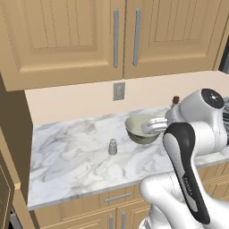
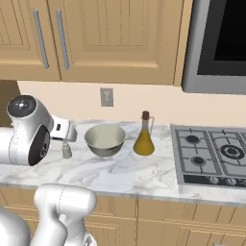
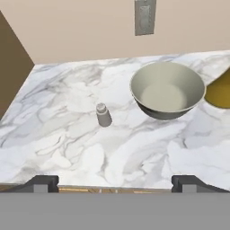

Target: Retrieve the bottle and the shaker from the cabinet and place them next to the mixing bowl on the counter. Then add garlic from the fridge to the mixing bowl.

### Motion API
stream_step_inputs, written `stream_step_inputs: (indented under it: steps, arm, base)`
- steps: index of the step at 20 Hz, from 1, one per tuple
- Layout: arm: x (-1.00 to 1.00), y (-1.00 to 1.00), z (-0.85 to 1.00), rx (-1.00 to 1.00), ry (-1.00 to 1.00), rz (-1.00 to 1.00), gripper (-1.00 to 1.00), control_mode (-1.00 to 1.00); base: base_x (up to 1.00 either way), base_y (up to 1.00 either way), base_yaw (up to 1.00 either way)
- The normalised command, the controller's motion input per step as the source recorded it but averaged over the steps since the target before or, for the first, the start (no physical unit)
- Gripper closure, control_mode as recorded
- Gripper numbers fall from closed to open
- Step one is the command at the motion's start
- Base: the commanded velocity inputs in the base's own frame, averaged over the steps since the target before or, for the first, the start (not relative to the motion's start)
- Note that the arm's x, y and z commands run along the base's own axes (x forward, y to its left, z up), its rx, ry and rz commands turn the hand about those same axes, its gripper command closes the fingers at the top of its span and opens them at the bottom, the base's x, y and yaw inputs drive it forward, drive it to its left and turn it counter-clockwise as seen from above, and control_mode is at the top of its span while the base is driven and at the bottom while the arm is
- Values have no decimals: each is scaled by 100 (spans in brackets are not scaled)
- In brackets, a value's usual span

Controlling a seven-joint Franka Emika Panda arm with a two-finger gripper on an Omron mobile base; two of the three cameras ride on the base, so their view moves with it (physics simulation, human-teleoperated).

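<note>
At the centre of the hand view, on the white marble counter, the small grey shaker stands upright, and to its right, in the upper right of the frame, sits the mixing bowl, pale inside and empty. Peeking in at the right edge is the yellow belly of the bottle, just beside the bowl. In the right base view it's the same line-up across the middle of the frame: shaker, bowl, then the bottle with its dark stopper, the stove well off to the right. So both cabinet items look placed, and by my reckoning the garlic is what's left, which means a trip to the fridge. The gripper hangs back from the counter's front edge, its two dark fingertips spread wide at the bottom corners of the hand view, nothing between them. The relation that matters now: the bowl lies ahead and to the right of the open pincer, its mouth facing straight up, shaker to the left of that line. There's one arm only, so a later drop would want to come in from above, clear of the shaker and the bottle's tall neck.
</note>
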Motion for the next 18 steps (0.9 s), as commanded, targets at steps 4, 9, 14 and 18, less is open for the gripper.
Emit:
stream_step_inputs:
  steps: [4, 9, 14, 18]
  arm:
    - [0, 0, 0, 0, 0, 0, -100, -100]
    - [0, 0, 0, 0, 0, 0, -100, -100]
    - [0, 0, 0, 0, 0, 0, -100, 100]
    - [0, 0, 0, 0, 0, 0, -100, 100]
  base:
    - [0, 0, 0]
    - [0, 0, 0]
    - [-2, 0, 0]
    - [-74, -35, -14]
